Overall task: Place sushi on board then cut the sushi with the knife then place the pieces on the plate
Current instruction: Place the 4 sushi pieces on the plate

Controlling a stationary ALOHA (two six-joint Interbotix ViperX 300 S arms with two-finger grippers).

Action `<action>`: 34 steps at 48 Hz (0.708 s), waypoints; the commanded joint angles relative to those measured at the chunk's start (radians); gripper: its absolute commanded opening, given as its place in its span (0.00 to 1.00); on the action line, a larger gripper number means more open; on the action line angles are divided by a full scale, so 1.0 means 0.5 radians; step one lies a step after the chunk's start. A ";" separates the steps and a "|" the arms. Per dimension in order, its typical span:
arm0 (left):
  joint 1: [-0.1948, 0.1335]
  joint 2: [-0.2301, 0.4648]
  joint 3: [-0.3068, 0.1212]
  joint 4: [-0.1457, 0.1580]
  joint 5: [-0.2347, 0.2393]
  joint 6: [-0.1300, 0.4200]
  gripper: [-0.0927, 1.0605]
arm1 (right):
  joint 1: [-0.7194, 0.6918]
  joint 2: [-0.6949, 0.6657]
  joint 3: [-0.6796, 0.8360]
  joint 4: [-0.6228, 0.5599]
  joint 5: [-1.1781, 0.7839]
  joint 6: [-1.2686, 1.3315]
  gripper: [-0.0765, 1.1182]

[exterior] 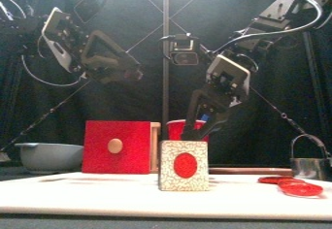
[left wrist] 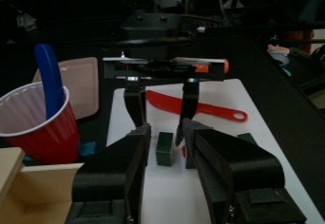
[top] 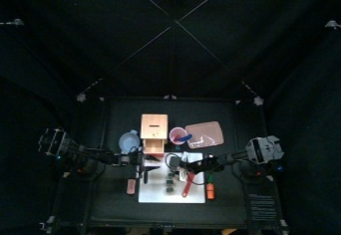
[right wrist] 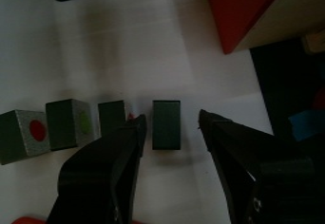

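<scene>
Straddling the rearmost dark green square block of the cut toy sushi roll, your right gripper is keeping its two black jaws partly open. One jaw is standing beside each cut face, with one slotted into the gap on the roll's side, and they are not squeezing anything yet. Your left gripper is hovering high at 9 o'clock of that block, its jaws likewise apart and empty.

Three more blocks are lying close together in a row on the white cutting board. The roll's pale end face with its red centre is facing 6 o'clock, so the long axis is running 12 to 6 and your block is sitting at the 12 end. The red toy knife is lying flat on the board on the 3 o'clock side. The red plastic cup holding the blue toy knife and the flat pink tray are waiting past the board at 12 to 1 o'clock.

Cutting looks finished, so you are starting the plating step. Next you are closing on the cut faces, lifting straight up to spare the neighbouring block, then carrying toward the tray at 1 o'clock.
</scene>
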 commanded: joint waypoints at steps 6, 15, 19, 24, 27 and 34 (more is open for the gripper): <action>0.003 -0.052 -0.018 -0.003 -0.028 -0.003 0.72 | -0.031 0.015 -0.052 0.003 -0.012 -0.003 0.68; 0.006 -0.086 0.009 -0.040 -0.028 -0.003 0.72 | -0.018 -0.055 -0.046 0.049 -0.006 0.000 0.52; 0.006 -0.092 0.018 -0.061 -0.028 0.000 0.72 | -0.009 -0.178 -0.003 0.098 0.028 0.000 0.50; 0.006 -0.089 0.028 -0.077 -0.028 0.000 0.72 | 0.040 -0.445 0.126 0.233 0.147 0.000 0.50; 0.006 -0.092 0.031 -0.074 -0.028 0.003 0.72 | 0.067 -0.601 0.218 0.304 0.233 0.000 0.50; 0.012 -0.092 0.034 -0.074 -0.028 0.006 0.72 | 0.101 -0.960 0.479 0.411 0.472 0.000 0.50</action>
